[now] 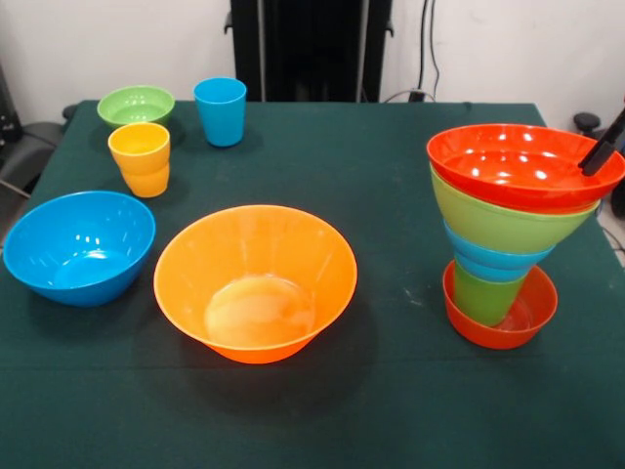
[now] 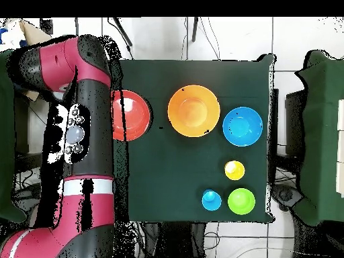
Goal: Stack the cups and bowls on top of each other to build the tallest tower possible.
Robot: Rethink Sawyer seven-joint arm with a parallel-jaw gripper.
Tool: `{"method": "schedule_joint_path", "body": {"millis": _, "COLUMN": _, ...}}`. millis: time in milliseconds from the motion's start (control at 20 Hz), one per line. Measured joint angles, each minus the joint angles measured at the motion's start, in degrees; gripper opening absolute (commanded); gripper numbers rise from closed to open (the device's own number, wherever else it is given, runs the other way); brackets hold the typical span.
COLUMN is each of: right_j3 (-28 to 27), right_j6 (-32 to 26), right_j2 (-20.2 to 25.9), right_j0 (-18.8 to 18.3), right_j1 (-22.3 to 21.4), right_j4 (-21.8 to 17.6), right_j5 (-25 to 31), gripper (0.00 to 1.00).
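The tower [image 1: 498, 234] stands at the right of the green table: a small red-orange bowl [image 1: 503, 327] lowest, then a green cup [image 1: 485, 296], a blue bowl [image 1: 493, 260], a green bowl [image 1: 498, 220] and a wide red bowl [image 1: 518, 164] on top. Only a black tip of my gripper [image 1: 596, 156] shows, slanting in from the right edge at the red bowl's rim. A large orange bowl [image 1: 256, 283], a blue bowl [image 1: 78, 244], a yellow-orange cup [image 1: 140, 156], a blue cup [image 1: 221, 110] and a small green bowl [image 1: 136, 105] stand loose.
In the overhead view my arm [image 2: 77, 134] covers the table's left side beside the red bowl [image 2: 129, 115]. The orange bowl [image 2: 193, 111], blue bowl [image 2: 242, 125], yellow cup [image 2: 234, 170], blue cup [image 2: 211, 199] and green bowl [image 2: 241, 200] lie to its right.
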Motion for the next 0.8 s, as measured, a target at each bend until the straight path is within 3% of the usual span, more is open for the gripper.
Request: {"method": "schedule_joint_path", "body": {"millis": 800, "right_j3": 0.28, "right_j6": 0.0, "right_j2": 0.0, "right_j0": 0.17, "right_j1": -1.27, "right_j4": -0.01, "right_j5": 0.0, "gripper": 1.0}}
